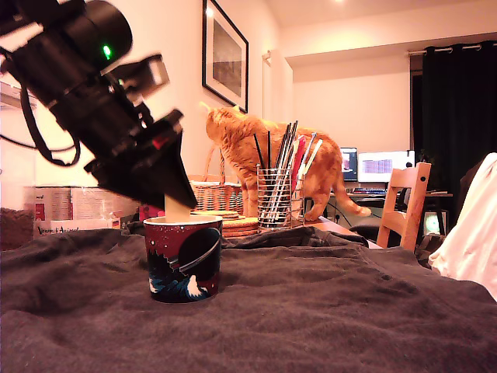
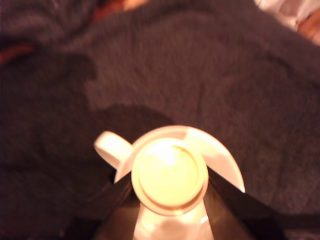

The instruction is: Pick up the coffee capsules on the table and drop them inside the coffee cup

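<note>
The coffee cup (image 1: 184,260), dark maroon and black with a planet and wave print, stands on the table (image 1: 334,311) under its dark fuzzy cloth. My gripper (image 1: 181,203) hangs tilted just above the cup's rim, shut on a cream-white coffee capsule (image 1: 177,208) whose lower end shows right over the opening. In the wrist view the capsule's round flanged end (image 2: 170,175) sits between the black fingers (image 2: 116,202). The cup's pale rim (image 2: 222,157) and handle (image 2: 110,147) lie directly behind it. No other capsule shows on the cloth.
Behind the cup stand a wire mesh utensil holder (image 1: 279,198), a wicker basket (image 1: 217,194) and cork mats, with an orange cat (image 1: 268,144) walking there. Boxes (image 1: 70,210) sit at the exterior view's left; a wooden chair (image 1: 408,202) and white fabric (image 1: 474,233) at its right.
</note>
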